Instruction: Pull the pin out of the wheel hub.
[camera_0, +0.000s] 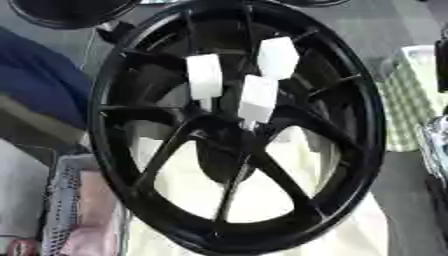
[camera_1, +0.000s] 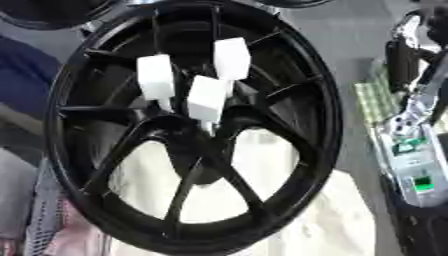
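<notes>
A black spoked wheel hub lies flat and fills most of both views. Three white pins with block-shaped heads stick out near its centre: one on the left, one at the upper right, and one lower in the middle. Nothing touches them. My right arm, silver and black with a green board, comes up along the right edge of the right eye view. Its hand shows only as a dark shape beside the rim, well right of the pins. My left hand shows in no view.
A cream cloth lies under the wheel. A green checked cloth lies at the right. Blue fabric and a grey mesh thing sit at the left. Another dark round object is at the top left.
</notes>
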